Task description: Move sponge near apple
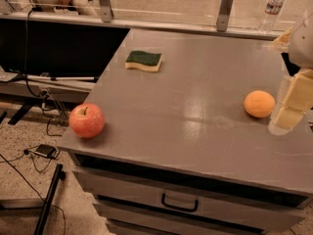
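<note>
The sponge (143, 60), dark green on top over pale yellow foam, lies flat near the back left of the grey cabinet top (195, 82). The apple (87, 120), red-pink with a short stem, sits at the front left corner of the same top, close to the edge. My gripper (292, 105), with pale yellow parts, hangs at the far right edge of the view, over the right side of the top. It is far from both the sponge and the apple and holds nothing that I can see.
An orange round fruit (259, 104) sits just left of the gripper. A water bottle (272, 8) stands on the ledge at the back right. A drawer with a handle (179, 203) is below the top. Cables and stand legs (46, 151) lie on the floor at left.
</note>
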